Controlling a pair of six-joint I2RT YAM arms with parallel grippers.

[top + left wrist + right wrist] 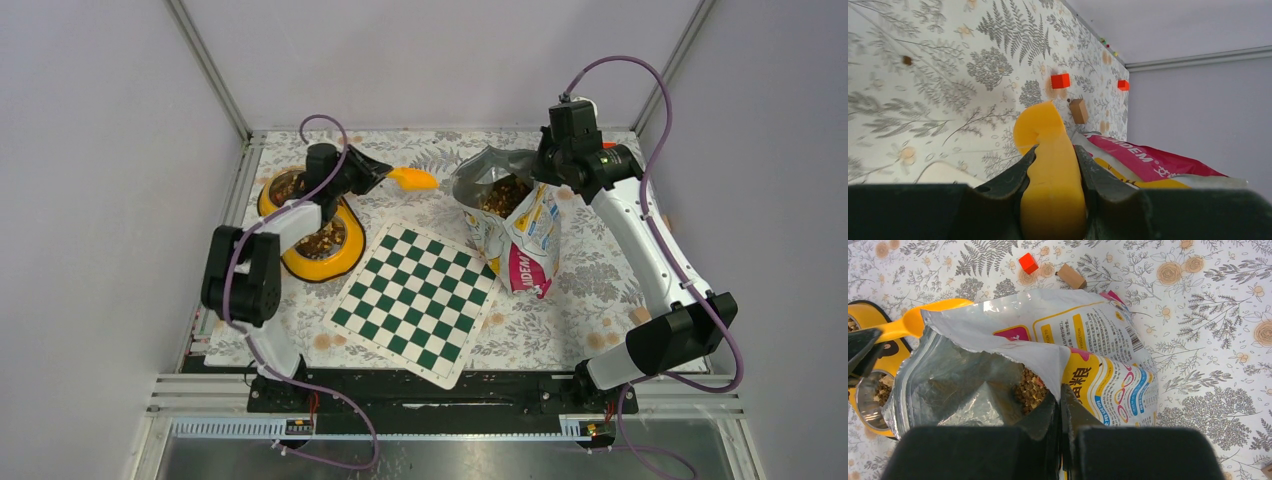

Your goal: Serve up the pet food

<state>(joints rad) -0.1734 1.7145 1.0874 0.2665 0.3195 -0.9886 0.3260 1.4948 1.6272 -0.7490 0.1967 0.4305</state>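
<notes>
1. A yellow feeder (310, 270) sits at the left of the worktop (600, 260), with pet food (325, 241) in both bowls.
2. The left end effector (385, 175) grips a yellow scoop (414, 179), held between the feeder and the bag (525, 240).
3. The right end effector (1060, 396) is clamped shut on the open bag's rim, and more pet food is heaped inside.

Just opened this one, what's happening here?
The left claw grips a yellow plastic scoop by its handle, holding it between the yellow two-bowl feeder and the open printed foil bag. The right claw pinches the bag's rim, propping its mouth open. The bag holds brown kibble, and both bowls already hold some.
</notes>
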